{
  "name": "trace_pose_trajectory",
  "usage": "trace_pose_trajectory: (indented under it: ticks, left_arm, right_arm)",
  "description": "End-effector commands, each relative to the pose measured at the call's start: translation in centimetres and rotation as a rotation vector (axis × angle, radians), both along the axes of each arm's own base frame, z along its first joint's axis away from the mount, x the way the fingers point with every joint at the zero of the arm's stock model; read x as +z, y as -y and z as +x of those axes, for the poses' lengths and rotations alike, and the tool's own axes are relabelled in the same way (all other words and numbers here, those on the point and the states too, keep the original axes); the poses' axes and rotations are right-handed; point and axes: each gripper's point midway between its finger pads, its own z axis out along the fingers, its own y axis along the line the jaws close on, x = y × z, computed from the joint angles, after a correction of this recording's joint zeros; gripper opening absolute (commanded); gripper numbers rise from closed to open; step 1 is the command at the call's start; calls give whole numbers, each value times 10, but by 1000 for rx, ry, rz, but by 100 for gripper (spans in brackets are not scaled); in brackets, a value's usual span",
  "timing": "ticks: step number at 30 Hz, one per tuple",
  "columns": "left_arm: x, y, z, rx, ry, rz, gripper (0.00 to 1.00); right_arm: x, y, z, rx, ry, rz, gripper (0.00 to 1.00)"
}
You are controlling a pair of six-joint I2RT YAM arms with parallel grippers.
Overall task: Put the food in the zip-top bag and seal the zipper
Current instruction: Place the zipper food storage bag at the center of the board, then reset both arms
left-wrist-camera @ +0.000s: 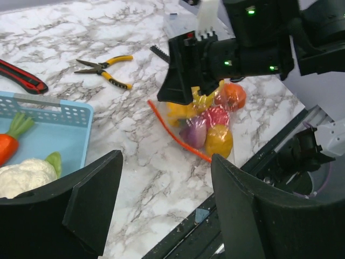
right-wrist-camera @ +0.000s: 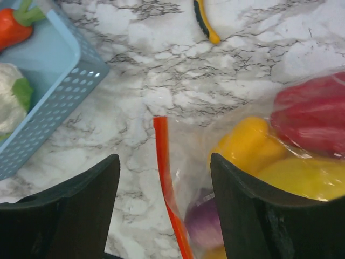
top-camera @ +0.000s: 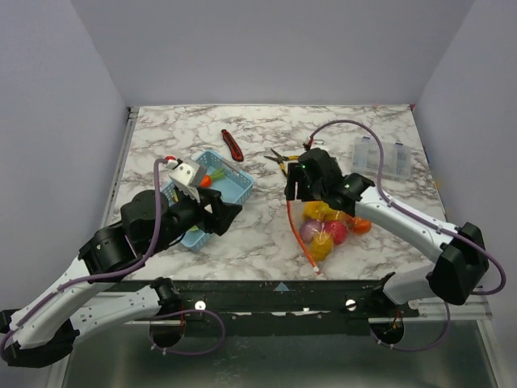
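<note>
Left gripper (top-camera: pixel 229 217): jaws wide apart, nothing between them, touching nothing. It hangs over the marble table (top-camera: pixel 266 242) by the near-right side of the blue basket (top-camera: pixel 238 192).

Basket holds the carrot (left-wrist-camera: pixel 8 145) and cauliflower (left-wrist-camera: pixel 24 175). Both are clear in the wrist views. From the top the left wrist covers the cauliflower and only the carrot shows.

Right gripper (top-camera: pixel 295 190): also open, gripping nothing. In the right wrist view the zipper (right-wrist-camera: pixel 161 151) runs up between the two fingers (right-wrist-camera: pixel 70 210) with bare table to its left and the filled bag to its right, so no contact seen. The left wrist view shows the same gripper (left-wrist-camera: pixel 186 81) from the side, low over the far end of the zip-top bag (left-wrist-camera: pixel 186 121).

Bag lies on the table right of centre, near the front edge. It holds food (top-camera: pixel 333 233): yellow, red, orange and purple pieces.

Zipper long axis runs far to near, slanting a bit right toward the front edge. Mouth faces left toward the basket, bag body to the right of the strip.

The top and left wrist views show the clear compartment box (top-camera: pixel 380 155). The pliers (top-camera: pixel 283 158) and knife (top-camera: pixel 232 144) lie behind the bag.
</note>
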Motion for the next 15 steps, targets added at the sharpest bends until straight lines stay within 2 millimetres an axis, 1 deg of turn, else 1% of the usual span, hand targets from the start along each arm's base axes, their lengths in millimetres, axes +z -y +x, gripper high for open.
trace_pose_trajectory:
  ticks: [1, 4, 7, 8, 10, 15]
  left_arm:
    - [14, -24, 11, 134, 55, -65, 69]
    - [21, -37, 13, 183, 85, -106, 71]
    - [31, -51, 13, 229, 123, -143, 72]
    - [35, -55, 13, 240, 137, -157, 73]
    - [45, -66, 11, 265, 171, -185, 74]
    - [70, -94, 4, 319, 263, -263, 78]
  right_arm:
    - [54, -12, -12, 74, 75, 146, 73]
    - [93, -1, -22, 68, 139, 194, 82]
    - [131, 16, -31, 56, 224, 224, 93]
    - [141, 22, -35, 55, 251, 234, 94]
    - [165, 40, -42, 22, 320, 250, 97]
    - [224, 79, -70, 5, 522, 334, 100]
